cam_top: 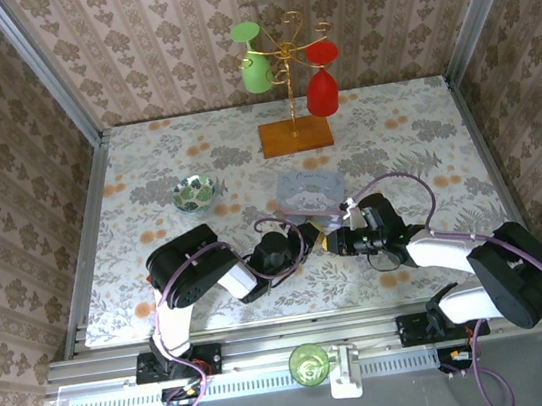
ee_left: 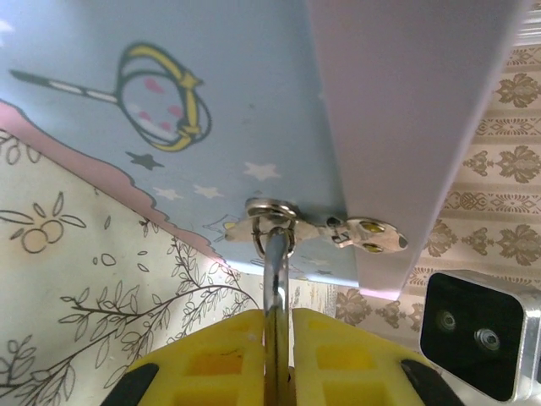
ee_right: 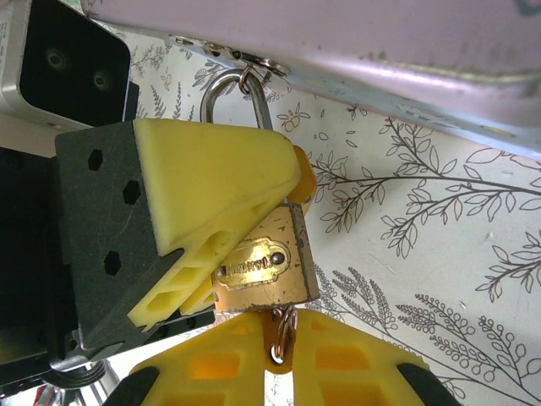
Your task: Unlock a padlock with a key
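The left gripper (ee_left: 277,330) is clenched on the padlock (ee_right: 264,264). Its shackle (ee_left: 275,271) passes through the hasp (ee_left: 272,211) on the near side of the box (cam_top: 307,192), mid-table. Reaching in from the right, the right gripper (ee_right: 283,342) is part open around the key (ee_right: 285,326), which sits at the padlock's base.
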